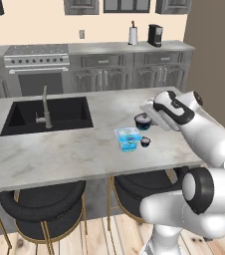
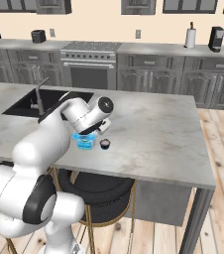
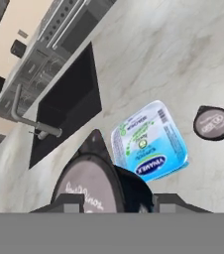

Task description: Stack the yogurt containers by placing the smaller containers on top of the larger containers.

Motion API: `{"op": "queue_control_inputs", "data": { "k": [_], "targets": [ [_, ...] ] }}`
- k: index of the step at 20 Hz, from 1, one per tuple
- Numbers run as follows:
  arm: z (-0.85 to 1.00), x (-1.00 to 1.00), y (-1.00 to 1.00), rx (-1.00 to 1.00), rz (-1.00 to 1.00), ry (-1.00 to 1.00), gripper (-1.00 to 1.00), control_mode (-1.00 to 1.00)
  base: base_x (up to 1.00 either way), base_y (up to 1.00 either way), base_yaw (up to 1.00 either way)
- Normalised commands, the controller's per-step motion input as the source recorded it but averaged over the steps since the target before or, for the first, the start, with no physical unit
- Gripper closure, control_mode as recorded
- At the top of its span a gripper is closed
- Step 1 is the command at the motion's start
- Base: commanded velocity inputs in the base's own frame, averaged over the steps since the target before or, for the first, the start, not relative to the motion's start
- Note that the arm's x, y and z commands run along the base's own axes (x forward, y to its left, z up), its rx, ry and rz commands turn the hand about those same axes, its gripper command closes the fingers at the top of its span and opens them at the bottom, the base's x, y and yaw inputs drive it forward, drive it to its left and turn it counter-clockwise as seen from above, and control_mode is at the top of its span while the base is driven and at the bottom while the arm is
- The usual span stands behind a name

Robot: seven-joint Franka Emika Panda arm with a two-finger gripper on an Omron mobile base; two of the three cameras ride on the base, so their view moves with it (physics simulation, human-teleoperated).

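Note:
My gripper [image 3: 118, 201] is shut on the bigger dark yogurt cup [image 3: 90, 188], whose pale top fills the space between the finger tips. That cup [image 1: 143, 121] hangs just above the counter, behind and right of the light-blue tub [image 1: 128, 138]. The tub [image 3: 148, 144] lies flat on the marble, its printed lid facing up. The tiniest dark cup [image 1: 146, 142] stands on the counter right beside the tub, apart from it [image 3: 212, 122]. In the right base view the tub [image 2: 85, 141] and tiny cup [image 2: 104, 144] sit just below my hand.
A black sink [image 1: 50, 115] with a faucet [image 1: 45, 107] is set into the island counter [image 1: 59, 154] to the left. Two black stools [image 1: 42, 206] stand under the near edge. Bare marble stretches to the right of the cups [image 2: 158, 134].

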Motion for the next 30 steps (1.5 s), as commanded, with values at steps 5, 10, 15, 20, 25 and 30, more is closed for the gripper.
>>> {"op": "queue_control_inputs", "data": {
  "k": [5,10,15,20,25,30],
  "targets": [
    [0.00,0.00,0.03,0.01,0.00,0.00,1.00,-1.00,0.00,0.00,0.00],
    [0.00,0.00,0.02,0.00,0.00,0.00,1.00,-1.00,0.00,0.00,0.00],
    [-0.01,0.00,0.05,0.00,0.00,0.00,1.00,-1.00,0.00,0.00,0.00],
    [-0.01,0.00,0.07,0.00,0.00,0.00,1.00,-1.00,0.00,0.00,0.00],
    [-0.01,0.00,0.07,0.00,0.00,0.00,1.00,-1.00,0.00,0.00,0.00],
    [-0.04,0.00,0.05,0.00,0.00,0.00,1.00,-1.00,0.00,0.00,0.00]
  ]
}}
